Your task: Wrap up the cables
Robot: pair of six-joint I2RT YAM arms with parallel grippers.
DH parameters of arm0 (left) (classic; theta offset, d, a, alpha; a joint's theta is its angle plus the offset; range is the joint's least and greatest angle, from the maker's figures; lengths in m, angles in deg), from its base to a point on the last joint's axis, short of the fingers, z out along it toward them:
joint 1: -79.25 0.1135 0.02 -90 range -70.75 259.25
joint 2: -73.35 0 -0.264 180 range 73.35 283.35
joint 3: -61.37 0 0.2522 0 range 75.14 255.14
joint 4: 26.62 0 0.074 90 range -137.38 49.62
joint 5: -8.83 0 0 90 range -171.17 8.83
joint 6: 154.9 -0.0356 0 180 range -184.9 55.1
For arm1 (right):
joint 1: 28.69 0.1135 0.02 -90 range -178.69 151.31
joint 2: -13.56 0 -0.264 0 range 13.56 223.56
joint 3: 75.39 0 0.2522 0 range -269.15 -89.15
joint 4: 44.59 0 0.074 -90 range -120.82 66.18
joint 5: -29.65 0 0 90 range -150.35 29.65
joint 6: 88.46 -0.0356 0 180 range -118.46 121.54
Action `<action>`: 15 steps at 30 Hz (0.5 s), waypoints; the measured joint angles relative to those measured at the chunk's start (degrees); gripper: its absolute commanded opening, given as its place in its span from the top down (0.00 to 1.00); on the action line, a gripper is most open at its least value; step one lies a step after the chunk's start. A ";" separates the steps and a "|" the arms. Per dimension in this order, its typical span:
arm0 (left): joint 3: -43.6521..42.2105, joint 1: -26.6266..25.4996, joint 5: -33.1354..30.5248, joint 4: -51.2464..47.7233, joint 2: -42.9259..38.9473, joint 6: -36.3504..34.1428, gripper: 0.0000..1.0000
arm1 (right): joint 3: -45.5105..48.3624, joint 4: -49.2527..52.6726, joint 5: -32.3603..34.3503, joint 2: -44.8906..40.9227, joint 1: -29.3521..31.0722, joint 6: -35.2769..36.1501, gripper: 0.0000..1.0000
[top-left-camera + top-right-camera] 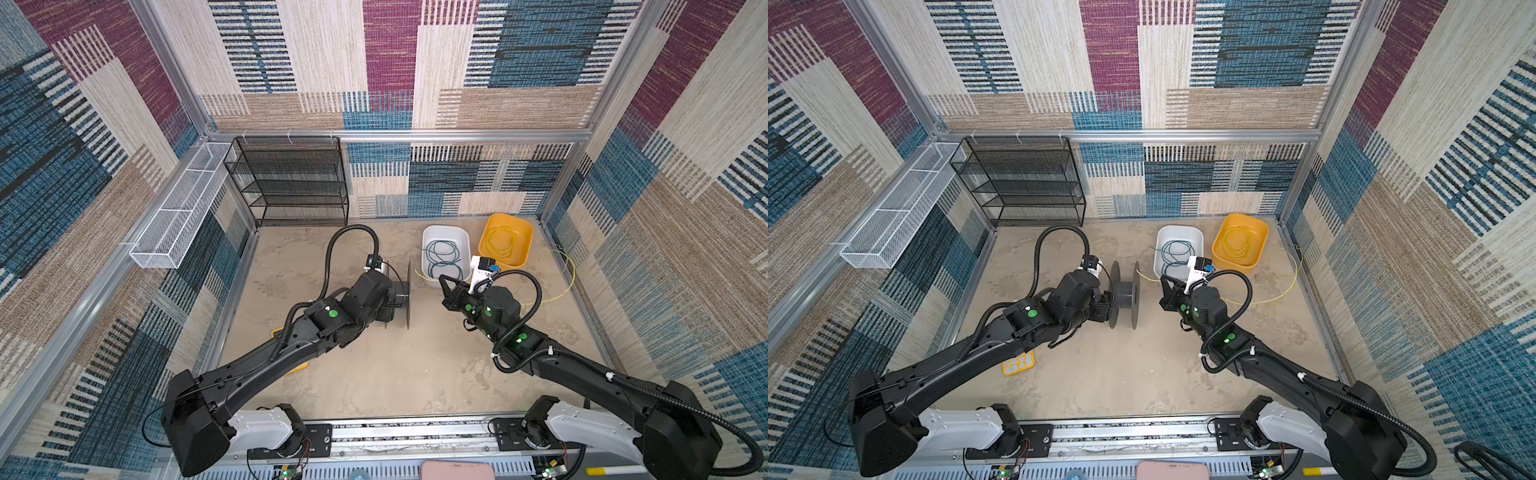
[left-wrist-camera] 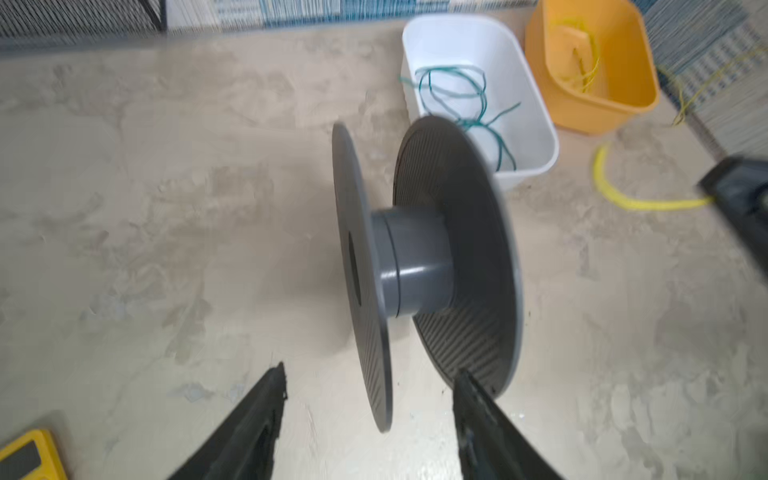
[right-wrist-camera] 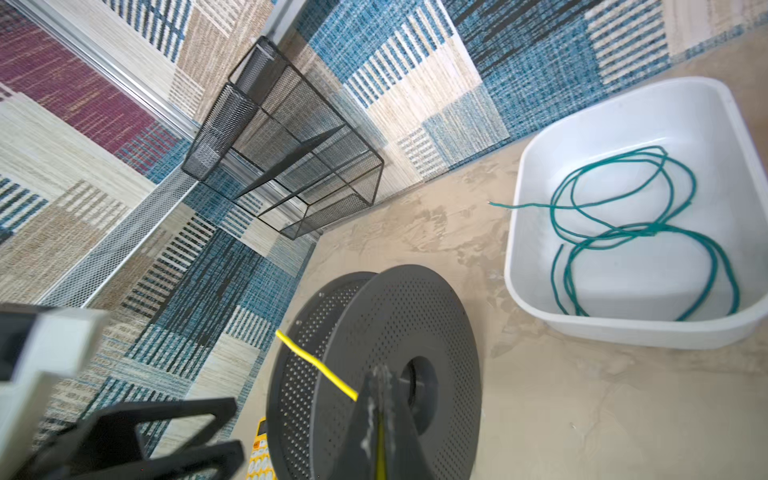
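Left of centre the left jaws gape astride one flange of the grey spool [image 1: 1124,293] on the table, gripping nothing; beside it the right jaws pinch the yellow cable [image 3: 317,365] by its end, seemingly to anchor it next on the bare hub. Upper right, the green cable [image 3: 640,232] waits in the white tub [image 3: 623,330]; the hub's underside is hidden

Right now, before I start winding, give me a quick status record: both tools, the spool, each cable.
left tool: open, fingers either side of the spool's near flange, not gripping
right tool: shut on the yellow cable near its free end, close to the spool
spool: grey, bare hub, standing on its flanges mid-table
yellow cable: coil in the yellow tub, tail trailing across the table to the right tool
green cable: loose loops in the white tub, untouched
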 measured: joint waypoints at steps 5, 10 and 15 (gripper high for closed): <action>-1.88 0.66 2.38 2.67 2.91 -0.09 0.54 | -2.54 1.38 -0.96 -1.20 -0.02 4.02 1.00; -2.54 1.20 2.99 5.53 5.95 -1.68 0.68 | -5.64 4.68 -3.85 0.17 -0.04 8.50 1.00; -3.96 1.31 2.99 7.26 5.55 -3.54 0.78 | -11.08 9.46 -6.40 3.06 -0.11 14.60 1.00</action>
